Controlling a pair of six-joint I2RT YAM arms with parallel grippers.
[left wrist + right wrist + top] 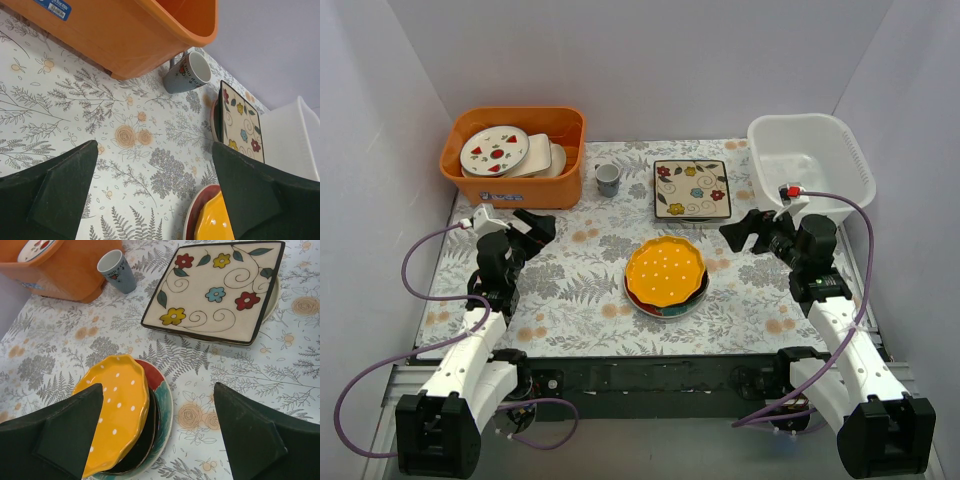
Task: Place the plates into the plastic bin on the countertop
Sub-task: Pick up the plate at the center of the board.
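Note:
A yellow scalloped plate (665,271) tops a stack on a dark plate (145,442) and a red-and-teal plate (162,390) at the countertop's (570,290) middle. A cream square floral plate (691,188) lies behind it on other plates. The white plastic bin (810,160) stands at the far right and looks empty. My left gripper (538,226) is open over bare countertop, left of the stack. My right gripper (743,232) is open between the stack and the bin. In the right wrist view the yellow plate (115,410) lies by my left fingertip (75,420).
An orange bin (515,155) at the far left holds a white round plate (495,150) with red and green marks and plain cream plates. A grey mug (608,179) stands between the orange bin and the square plate. White walls enclose the table on three sides.

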